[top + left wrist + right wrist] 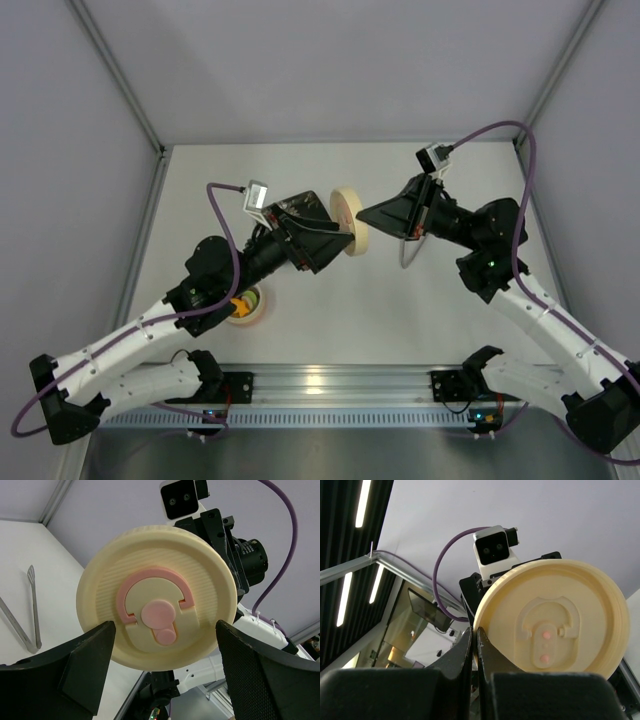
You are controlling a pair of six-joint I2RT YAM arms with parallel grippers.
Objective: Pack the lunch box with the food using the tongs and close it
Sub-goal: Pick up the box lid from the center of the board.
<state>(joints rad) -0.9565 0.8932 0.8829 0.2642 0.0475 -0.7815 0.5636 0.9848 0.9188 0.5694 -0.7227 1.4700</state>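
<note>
Above the table: lid is hanging on edge; lunch box is sitting open under the left arm, holding food.
Left wrist: left gripper is closing around the lid; tongs are lying idle.
Right wrist: right gripper is pinching the lid's rim.
Risk: lid is likely slipping from this thin edge grip.

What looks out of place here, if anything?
The lid is held on edge by the shut right gripper, with the left gripper closing around it, well away from the open lunch box, which sits half hidden under the left arm. No spill visible.

text: none legible | labels: none | numbers, signs: none
</note>
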